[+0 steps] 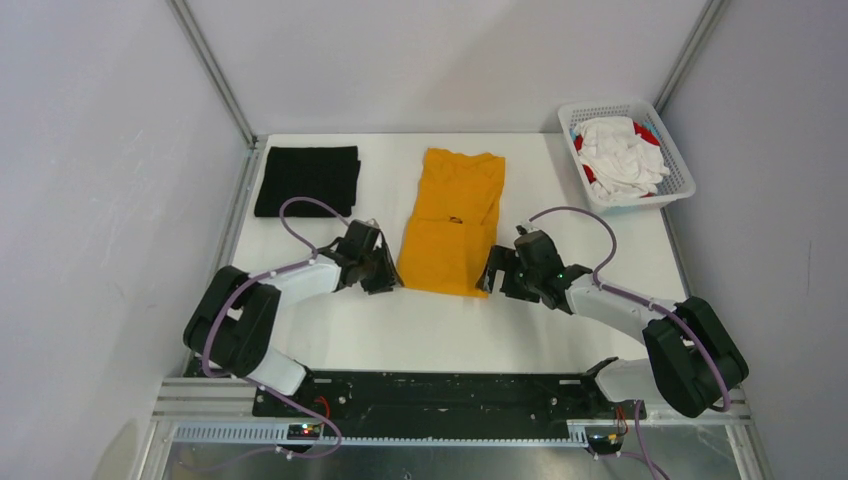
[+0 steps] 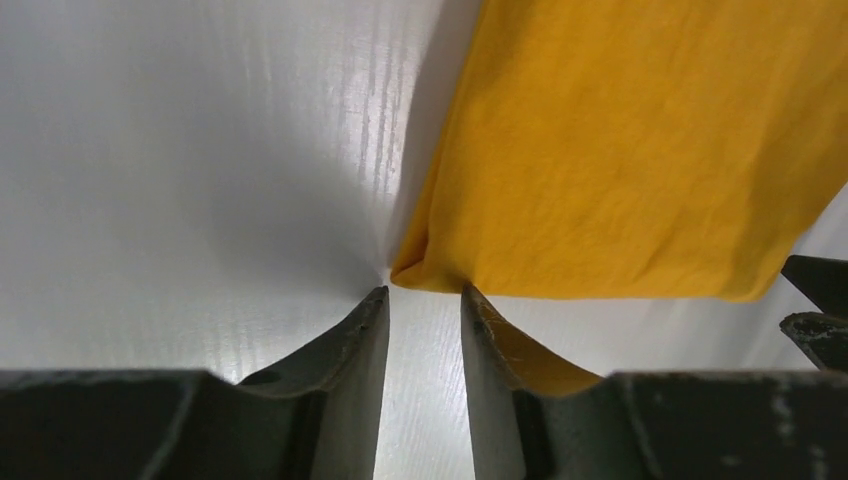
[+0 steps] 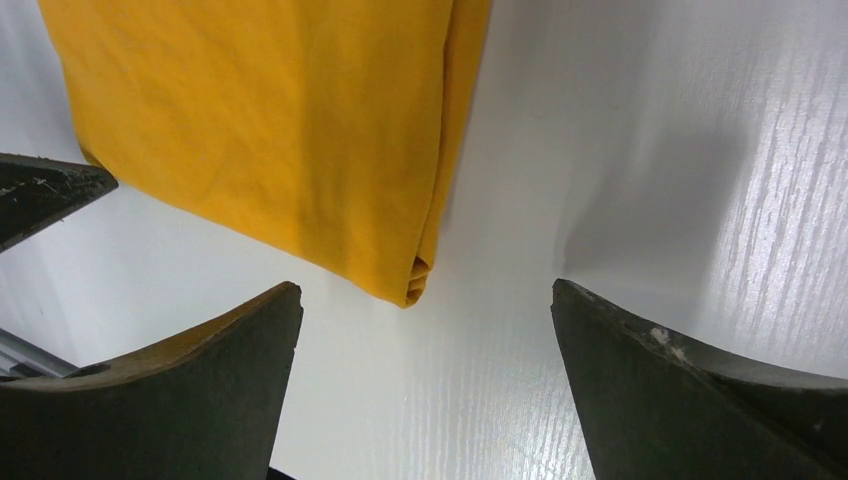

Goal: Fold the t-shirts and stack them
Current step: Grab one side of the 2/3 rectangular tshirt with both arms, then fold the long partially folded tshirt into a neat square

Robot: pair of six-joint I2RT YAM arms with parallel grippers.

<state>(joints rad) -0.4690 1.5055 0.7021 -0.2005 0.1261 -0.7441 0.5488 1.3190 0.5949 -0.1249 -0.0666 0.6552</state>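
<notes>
The mustard-orange t-shirt [image 1: 452, 220] lies folded into a long strip at the middle of the worktop [image 1: 420, 330]. The left pincer [image 1: 385, 278] sits at its near left corner, jaws narrowly apart with nothing between them. The right pincer [image 1: 492, 280] faces the near right corner, spread wide and empty. A folded black t-shirt [image 1: 306, 180] lies far left. White t-shirts [image 1: 620, 155] and red cloth [image 1: 648, 133] fill the mesh basket [image 1: 680, 185] far right.

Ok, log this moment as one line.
orange shirt: folded lengthwise | left gripper: narrowly open at near-left corner | right gripper: wide open at near-right corner | black shirt: folded, far left
</notes>
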